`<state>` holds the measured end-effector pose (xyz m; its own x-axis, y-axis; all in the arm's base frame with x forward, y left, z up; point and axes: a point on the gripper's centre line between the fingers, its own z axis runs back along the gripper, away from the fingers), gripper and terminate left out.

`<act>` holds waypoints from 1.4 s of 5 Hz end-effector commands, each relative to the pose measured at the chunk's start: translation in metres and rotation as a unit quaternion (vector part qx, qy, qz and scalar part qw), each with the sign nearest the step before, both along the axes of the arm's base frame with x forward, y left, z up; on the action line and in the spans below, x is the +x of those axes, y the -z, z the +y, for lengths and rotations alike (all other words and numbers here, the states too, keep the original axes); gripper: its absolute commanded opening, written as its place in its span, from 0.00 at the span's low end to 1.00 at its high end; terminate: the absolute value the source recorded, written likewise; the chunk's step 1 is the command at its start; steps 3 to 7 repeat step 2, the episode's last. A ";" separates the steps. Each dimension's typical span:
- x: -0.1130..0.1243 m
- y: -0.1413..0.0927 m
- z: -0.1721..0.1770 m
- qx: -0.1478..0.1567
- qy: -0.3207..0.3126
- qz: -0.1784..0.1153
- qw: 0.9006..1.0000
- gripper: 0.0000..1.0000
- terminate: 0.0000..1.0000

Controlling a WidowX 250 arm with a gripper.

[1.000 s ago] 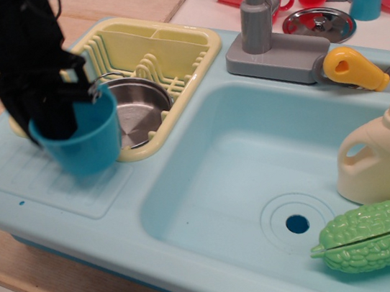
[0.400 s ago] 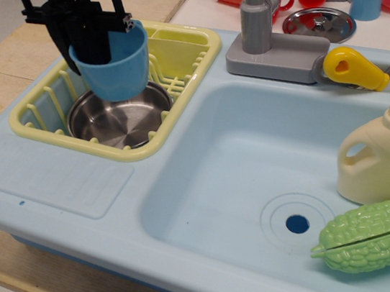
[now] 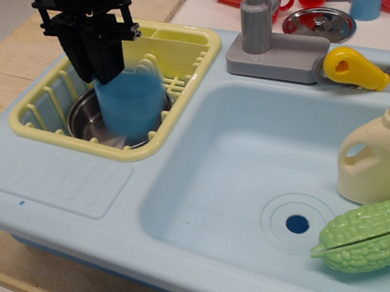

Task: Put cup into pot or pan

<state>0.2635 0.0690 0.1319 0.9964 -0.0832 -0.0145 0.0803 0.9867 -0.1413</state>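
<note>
The teal-blue cup (image 3: 135, 107) is motion-blurred and sits low inside the shiny steel pot (image 3: 81, 120), which rests in the yellow dish rack (image 3: 184, 46) at the left of the sink unit. My black gripper (image 3: 106, 71) hangs straight above the cup's left rim. Its fingertips are at the level of the cup's top edge, and the cup has dropped away from them, so the jaws look released. The cup hides most of the pot's bottom.
The grey faucet (image 3: 258, 14) stands behind the light-blue sink basin (image 3: 257, 173). A cream jug (image 3: 382, 156) and a green gourd (image 3: 375, 237) lie in the basin at right. Red cups, a metal lid (image 3: 317, 23) and a yellow item (image 3: 351, 69) are at the back.
The gripper carried the cup from the left drainboard up over the rack, then lowered. The cup has now dropped from the fingers down into the pot.
</note>
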 end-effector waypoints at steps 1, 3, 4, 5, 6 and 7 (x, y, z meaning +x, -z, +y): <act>0.004 -0.010 0.004 0.005 -0.004 -0.019 1.000 1.00 0.00; 0.004 -0.010 0.004 0.005 -0.004 -0.019 1.000 1.00 1.00; 0.004 -0.010 0.004 0.005 -0.004 -0.019 1.000 1.00 1.00; 0.004 -0.010 0.004 0.005 -0.004 -0.019 1.000 1.00 1.00; 0.004 -0.010 0.004 0.005 -0.004 -0.019 1.000 1.00 1.00; 0.004 -0.010 0.004 0.005 -0.004 -0.019 1.000 1.00 1.00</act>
